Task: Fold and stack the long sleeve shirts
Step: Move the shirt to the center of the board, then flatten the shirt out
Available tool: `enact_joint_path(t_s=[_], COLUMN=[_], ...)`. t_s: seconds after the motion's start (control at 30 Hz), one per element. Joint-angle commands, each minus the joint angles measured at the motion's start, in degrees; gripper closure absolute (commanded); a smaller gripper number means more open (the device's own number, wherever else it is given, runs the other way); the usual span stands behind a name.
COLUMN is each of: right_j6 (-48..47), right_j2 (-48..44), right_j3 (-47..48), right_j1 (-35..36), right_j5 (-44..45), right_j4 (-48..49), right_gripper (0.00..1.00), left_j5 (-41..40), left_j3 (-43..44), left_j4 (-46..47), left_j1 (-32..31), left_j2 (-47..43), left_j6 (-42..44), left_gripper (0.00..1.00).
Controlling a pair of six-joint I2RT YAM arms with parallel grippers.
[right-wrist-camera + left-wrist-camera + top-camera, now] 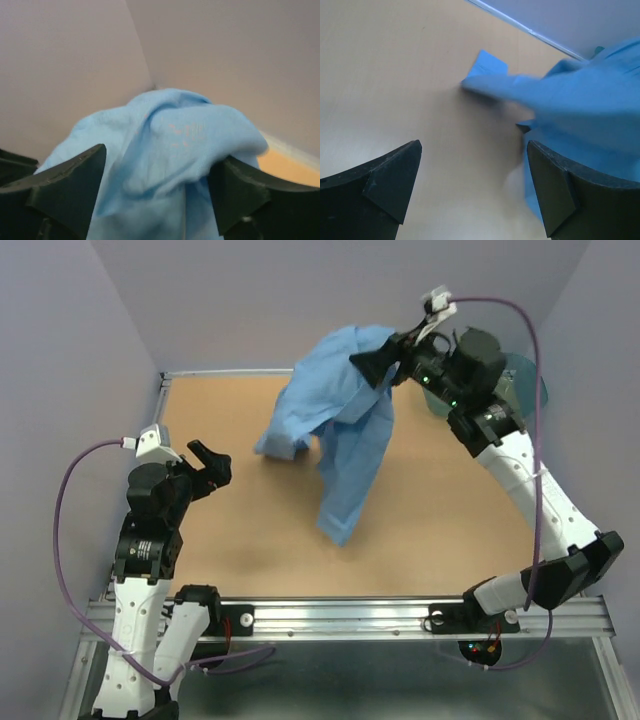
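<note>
The right gripper is up high at the far side of the flat brown wooden table. A light blue cotton shirt with long sleeves hangs from it in a loose bunch. 1 long part drops down toward the middle of the table, and another part reaches out to the left, low over the wood. I think the shirt is held up high so it can hang open, because a crumpled shirt is hard to fold.

In the right wrist view, the right gripper has its jaws spread wide. The shirt fills the gap between them. It looks draped over the fingers more than pinched, so it could slide off.

The left gripper waits at mid height at the left side of the table, well apart from the shirt. Its jaws are spread too, with nothing between them. In its own view, the left gripper points at the shirt, which is blurry. I think it is ready to catch a loose edge.

A see-through teal plastic tub sits behind the right arm. No fold is made yet, and I see only 1 shirt.
</note>
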Motion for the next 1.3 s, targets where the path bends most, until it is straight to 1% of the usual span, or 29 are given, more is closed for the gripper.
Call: enact_joint_path(t_s=[0.0, 0.03, 0.07, 0.1, 0.13, 0.17, 0.23, 0.27, 0.37, 0.43, 0.47, 0.53, 0.57, 0.6, 0.67, 0.7, 0.73, 0.77, 0.8, 0.83, 0.87, 0.9, 0.97, 1.0, 1.1, 1.13, 1.27], right_j6=[6.8, 9.1, 10.0, 12.3, 13.3, 14.1, 14.7, 15.0, 16.4, 17.8, 18.9, 20.9, 21.4, 22.3, 22.6, 22.7, 22.8, 22.9, 22.9, 22.8, 22.9, 22.9, 23.1, 23.6, 24.5, 25.4, 26.9], right_j2=[-3.4, -7.0, -9.0, -10.7, -14.2, -15.6, -17.7, -18.8, -19.7, -19.7, -19.3, -18.0, -17.2, -15.2, -13.7, -13.5, -14.1, -14.5, -14.9, -15.0, -14.5, -13.7, -12.0, -10.0, -6.4, -5.3, -1.3], right_j3=[-21.7, -26.1, -29.7, -35.8, -38.0, -39.6, -42.2, -42.8, -44.5, -46.7, -47.4, -49.0, -50.3, -51.0, -52.5, -53.2, -54.1, -54.8, -56.0, -56.3, -56.4, -56.3, -55.3, -54.9, -53.9, -53.4, -49.9], right_j1=[-0.1, -0.1, -0.1, -0.1, -0.2, -0.2, -0.2, -0.2, -0.3, -0.2, -0.2, -0.2, -0.1, 0.1, 0.9, 1.2, 1.4, 1.4, 1.4, 1.4, 1.4, 1.4, 1.4, 1.4, 1.3, 1.4, 1.4], right_j5=[9.4, 12.4, 17.5, 20.7, 23.3, 26.7, 28.5, 29.7, 26.8, 23.5, 19.5, 13.6, 8.7, 6.9, 5.1, 5.2, 5.5, 5.6, 6.0, 6.1, 5.4, 4.9, 3.9, 3.8, 5.0, 5.6, 5.8], right_j4=[0.1, 0.0, -0.4, -0.9, -2.8, -4.3, -7.8, -11.2, -16.2, -17.9, -18.1, -18.0, -17.8, -17.7, -17.5, -17.2, -15.6, -14.8, -13.9, -12.4, -11.8, -11.3, -10.5, -9.6, -6.3, -6.0, -4.7], right_gripper=[0.1, 0.05, 0.03, 0.01, 0.0, 0.0, 0.0, 0.0, 0.01, 0.06, 0.08, 0.14, 0.15, 0.16, 0.16, 0.16, 0.16, 0.16, 0.16, 0.15, 0.15, 0.15, 0.15, 0.15, 0.16, 0.17, 0.17], left_j5=[0.4, 0.4, 0.4, 0.7, 1.0, 1.3, 3.4, 4.3, 9.3, 11.7, 13.7, 15.2, 15.5, 15.4, 14.1, 11.8, 10.5, 9.1, 5.9, 4.3, 2.7, -0.2, -3.3, -6.5, -11.2, -12.0, -13.5], left_j3=[0.6, 0.6, 0.7, 0.6, 0.4, 0.3, -0.3, -0.9, -2.4, -3.4, -3.8, -5.3, -5.9, -6.2, -7.0, -7.1, -6.4, -5.9, -5.2, -3.3, -2.1, -0.9, 3.1, 4.2, 7.3, 8.9, 13.5], left_j4=[1.3, 1.0, 0.7, 0.6, 0.5, 0.5, 1.2, 1.4, 3.1, 4.1, 4.3, 5.7, 6.3, 7.1, 9.6, 10.4, 12.0, 12.8, 13.7, 13.8, 13.9, 13.8, 13.1, 13.1, 13.9, 14.0, 13.5], left_j1=[-0.6, -0.7, -0.7, -0.7, -0.8, -0.8, -1.0, -1.0, -1.0, -1.0, -1.1, -1.7, -2.0, -2.8, -6.0, -7.7, -11.7, -13.8, -15.6, -17.6, -20.3, -21.4, -22.7, -23.5, -23.8, -23.8, -24.0], left_j2=[-0.7, -0.7, -0.7, -0.7, -0.5, -0.3, 0.2, 1.0, 3.1, 5.8, 6.9, 9.0, 11.0, 12.0, 14.8, 15.7, 17.8, 19.0, 20.3, 23.0, 24.6, 26.0, 29.6, 30.5, 34.8, 36.1, 45.1], left_j6=[-0.6, -0.6, -0.6, -0.6, -0.6, -0.7, -0.6, -0.7, -2.7, -3.6, -3.8, -4.5, -4.6, -4.8, -4.8, -4.7, -4.0, -3.4, -2.4, -1.5, 1.1, 2.3, 4.8, 7.3, 11.6, 14.7, 20.8], left_gripper=[0.01, 0.01, 0.01, 0.01, 0.01, 0.01, 0.01, 0.01, 0.01, 0.01, 0.01, 0.01, 0.01, 0.01, 0.01, 0.01, 0.01, 0.01, 0.01, 0.01, 0.01, 0.01, 0.01, 0.01, 0.01, 0.01, 0.01])
